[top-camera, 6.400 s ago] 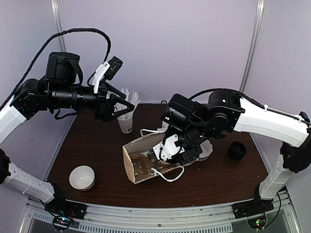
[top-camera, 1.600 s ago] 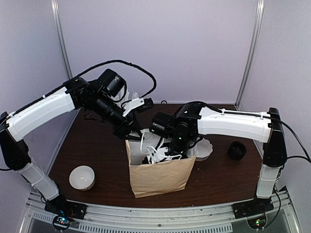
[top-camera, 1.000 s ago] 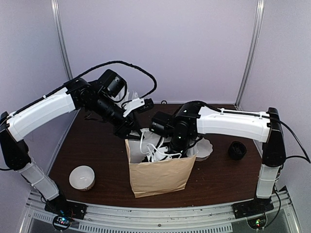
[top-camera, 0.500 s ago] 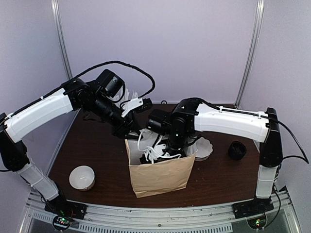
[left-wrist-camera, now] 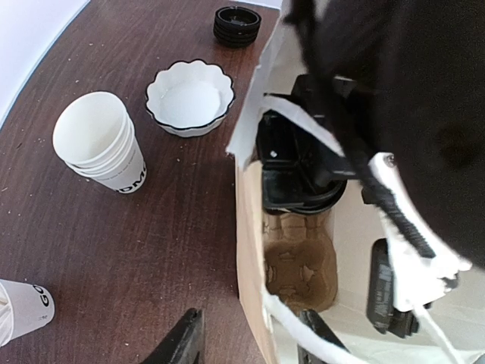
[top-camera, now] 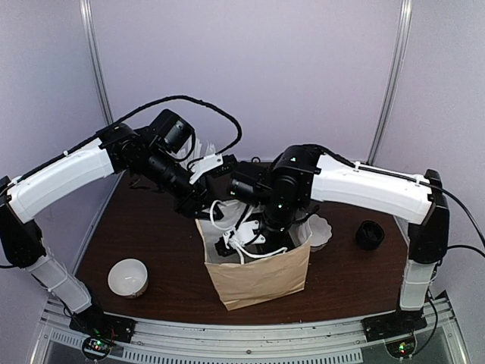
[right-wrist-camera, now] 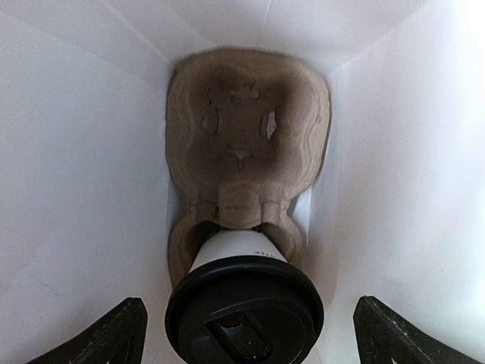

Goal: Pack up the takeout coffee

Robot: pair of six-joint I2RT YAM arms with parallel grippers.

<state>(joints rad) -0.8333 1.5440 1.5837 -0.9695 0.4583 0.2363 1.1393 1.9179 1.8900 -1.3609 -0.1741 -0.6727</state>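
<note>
Takeout coffee [right-wrist-camera: 242,303] stands upright in carrier [right-wrist-camera: 246,144] — axis vertical — right end effector [right-wrist-camera: 250,322] spread wide, not touching.

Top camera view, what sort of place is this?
Likely a robot test bench staged as a coffee takeout counter: two arms bolted to a table, a paper bag, stacked paper cups, black lids.

This looks like a robotics lab test cell. A white-and-black left arm [top-camera: 68,174] and right arm [top-camera: 371,189] are bolted to an aluminium rail [top-camera: 250,327] along the edge of a dark wooden table [top-camera: 151,235]. Plain pale panels [top-camera: 303,68] on metal uprights [top-camera: 395,61] box it in, and a black cable [top-camera: 182,97] loops overhead.
</note>
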